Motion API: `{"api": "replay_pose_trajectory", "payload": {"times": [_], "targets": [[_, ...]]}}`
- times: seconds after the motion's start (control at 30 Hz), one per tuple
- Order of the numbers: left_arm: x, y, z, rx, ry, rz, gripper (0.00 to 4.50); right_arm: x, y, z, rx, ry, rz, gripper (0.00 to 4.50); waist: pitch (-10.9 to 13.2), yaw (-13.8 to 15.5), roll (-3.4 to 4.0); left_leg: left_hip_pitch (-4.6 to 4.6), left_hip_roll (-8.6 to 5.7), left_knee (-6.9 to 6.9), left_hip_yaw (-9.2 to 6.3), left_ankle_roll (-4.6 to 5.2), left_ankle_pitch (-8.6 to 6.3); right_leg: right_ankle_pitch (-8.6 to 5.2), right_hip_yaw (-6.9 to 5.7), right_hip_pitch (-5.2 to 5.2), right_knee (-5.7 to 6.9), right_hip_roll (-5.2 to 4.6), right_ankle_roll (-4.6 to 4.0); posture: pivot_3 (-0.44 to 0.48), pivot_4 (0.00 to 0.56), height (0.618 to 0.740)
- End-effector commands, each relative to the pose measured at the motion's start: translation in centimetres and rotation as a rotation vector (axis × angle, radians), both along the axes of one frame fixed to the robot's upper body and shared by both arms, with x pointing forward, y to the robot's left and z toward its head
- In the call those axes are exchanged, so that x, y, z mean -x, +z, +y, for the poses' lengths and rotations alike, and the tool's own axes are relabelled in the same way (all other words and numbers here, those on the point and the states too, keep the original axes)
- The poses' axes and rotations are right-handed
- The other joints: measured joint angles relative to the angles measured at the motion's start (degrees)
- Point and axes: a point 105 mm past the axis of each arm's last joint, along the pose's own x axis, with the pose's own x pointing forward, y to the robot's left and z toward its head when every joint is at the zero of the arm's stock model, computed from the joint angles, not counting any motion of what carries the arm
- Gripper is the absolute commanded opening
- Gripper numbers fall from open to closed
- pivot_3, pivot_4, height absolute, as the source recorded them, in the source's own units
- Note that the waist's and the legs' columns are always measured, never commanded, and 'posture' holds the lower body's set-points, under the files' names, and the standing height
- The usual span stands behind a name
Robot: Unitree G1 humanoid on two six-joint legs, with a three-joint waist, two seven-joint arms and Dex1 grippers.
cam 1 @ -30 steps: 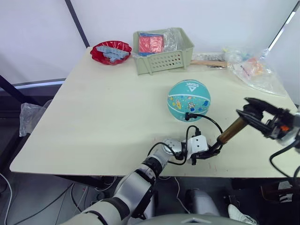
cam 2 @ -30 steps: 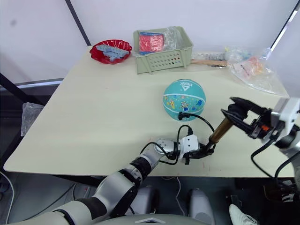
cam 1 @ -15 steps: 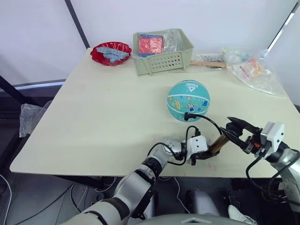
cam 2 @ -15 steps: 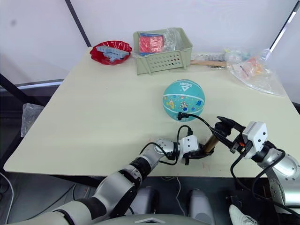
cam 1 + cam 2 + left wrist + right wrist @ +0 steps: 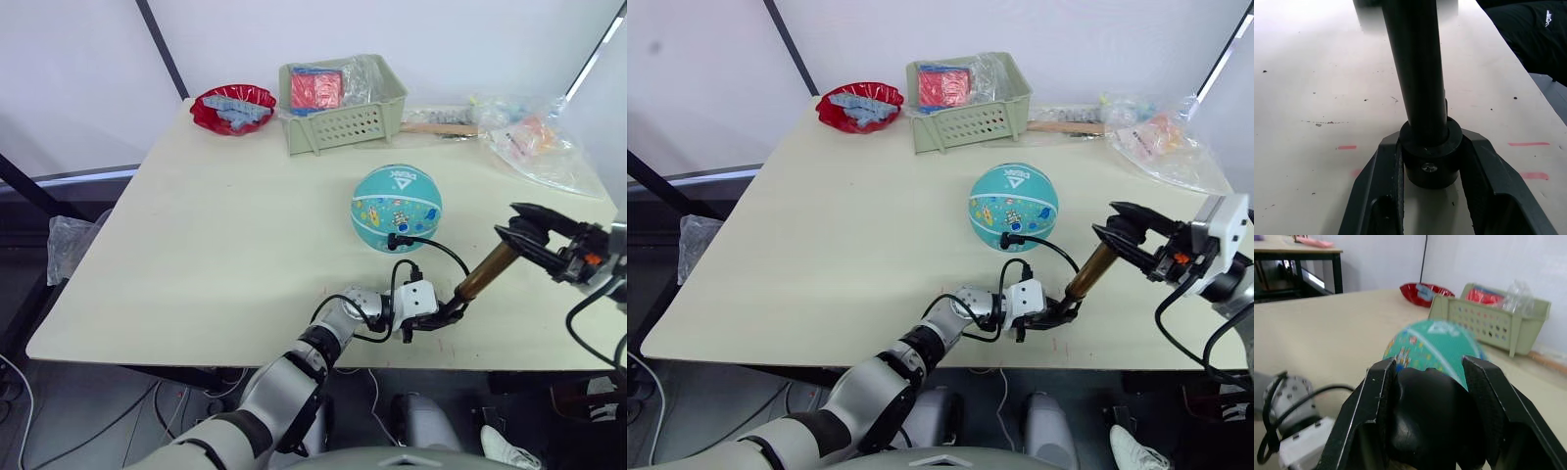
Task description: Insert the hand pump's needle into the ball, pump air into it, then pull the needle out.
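The hand pump slants up just beside the ball, on its near right side, its base clamped by the left gripper and its black handle clasped by the right gripper. The black hose loops to a fitting pressed against the ball's near face; the needle itself is hidden there.

Ball: teal, white wavy lines, small multicoloured cartoon marks, white triangle logo. Hand pump: gold-bronze barrel, black end caps, black hose. Worktop: pale cream. Basket: sage green. Bowl: red.
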Motion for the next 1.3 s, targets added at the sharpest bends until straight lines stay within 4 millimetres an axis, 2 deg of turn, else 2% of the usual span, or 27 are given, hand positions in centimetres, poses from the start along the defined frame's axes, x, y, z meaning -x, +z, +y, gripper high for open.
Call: {"api": "replay_pose_trajectory", "payload": {"times": [0.03, 0.1, 0.33, 0.43, 0.53, 0.67, 0.8, 0.9, 1.03, 1.17, 1.3], "targets": [[1.8, -4.0, 2.1, -0.147, -0.022, 0.096, 1.08, 0.8, 5.6, -1.4, -0.023, -0.066, -0.171, 1.63, 0.0, 0.0, -0.01, 0.00, 0.00, 0.00, 0.00, 0.00, 0.00, 0.00, 0.00, 0.00, 0.00, -0.01, 0.00, 0.000, 0.150, 0.740], [1.8, -3.9, 2.0, -0.145, -0.023, 0.096, 1.08, 1.2, 7.2, -1.6, -0.030, -0.059, -0.194, 1.63, 0.1, 0.0, 0.07, 0.00, 0.00, 0.00, 0.03, 0.00, 0.00, 0.00, 0.02, 0.00, 0.00, -0.03, 0.01, 0.000, 0.150, 0.740], [1.9, -3.9, 2.0, -0.147, -0.031, 0.096, 1.08, 1.7, 11.0, -1.8, -0.019, -0.032, -0.229, 1.63, 0.2, 0.0, 0.08, -0.05, 0.00, 0.01, 0.01, 0.00, 0.00, 0.00, 0.00, -0.03, -0.01, -0.05, 0.00, 0.000, 0.150, 0.740], [1.8, -3.9, 2.1, -0.149, -0.031, 0.096, 1.08, 1.7, 11.1, -1.5, 0.001, -0.022, -0.212, 1.63, 0.4, 0.0, 0.28, -0.09, -0.04, 0.01, 0.05, 0.00, 0.00, 0.00, 0.02, -0.05, 0.00, -0.11, 0.01, 0.000, 0.150, 0.740], [1.8, -3.9, 2.2, -0.151, -0.030, 0.095, 1.08, 1.2, 8.9, -1.1, 0.025, -0.019, -0.142, 1.63, 0.5, 0.0, 0.28, -0.10, -0.06, 0.01, 0.03, 0.00, 0.00, -0.01, 0.00, -0.05, -0.01, -0.11, 0.02, 0.000, 0.150, 0.740], [1.7, -3.8, 2.2, -0.150, -0.029, 0.093, 1.08, 0.7, 3.8, -0.7, 0.053, -0.031, -0.010, 1.63, 0.4, 0.0, -0.07, -0.07, -0.04, 0.00, -0.02, 0.00, 0.00, -0.01, -0.05, -0.02, -0.02, -0.08, 0.03, 0.000, 0.150, 0.740], [1.6, -3.7, 2.2, -0.149, -0.027, 0.091, 1.08, 0.6, 0.7, -0.3, 0.019, -0.041, 0.044, 1.63, 0.3, -0.2, -0.13, 0.02, 0.01, 0.01, -0.05, 0.00, 0.00, -0.01, -0.04, 0.04, 0.02, 0.00, 0.02, 0.000, 0.150, 0.740], [1.6, -3.8, 2.4, -0.151, -0.025, 0.090, 1.08, 0.7, -3.2, 0.3, 0.055, -0.043, 0.120, 1.63, 0.0, -0.1, -0.50, 0.07, 0.05, 0.01, -0.10, 0.00, 0.00, -0.01, -0.04, 0.07, 0.05, 0.15, 0.01, 0.000, 0.150, 0.740], [1.6, -3.9, 2.6, -0.155, -0.024, 0.088, 1.08, 0.6, -7.7, -0.1, 0.130, -0.105, 0.155, 1.63, -0.4, -0.1, -0.82, 0.08, 0.10, 0.00, -0.17, 0.00, 0.00, -0.02, -0.05, 0.07, 0.04, 0.26, -0.02, 0.000, 0.150, 0.740], [1.6, -3.9, 2.6, -0.156, -0.023, 0.087, 1.08, 1.0, -10.2, 0.7, 0.130, -0.093, 0.181, 1.63, -0.6, -0.2, -0.91, 0.20, 0.16, -0.01, -0.14, 0.00, -0.01, -0.02, -0.04, 0.10, 0.04, 0.25, -0.02, 0.000, 0.150, 0.740], [1.6, -3.9, 2.6, -0.155, -0.025, 0.087, 1.08, 1.2, -11.4, 1.2, 0.128, -0.096, 0.187, 1.63, -0.6, -0.1, -0.87, 0.24, 0.20, -0.01, -0.17, 0.00, -0.01, -0.02, -0.06, 0.12, 0.05, 0.26, -0.03, 0.000, 0.150, 0.740]]}}
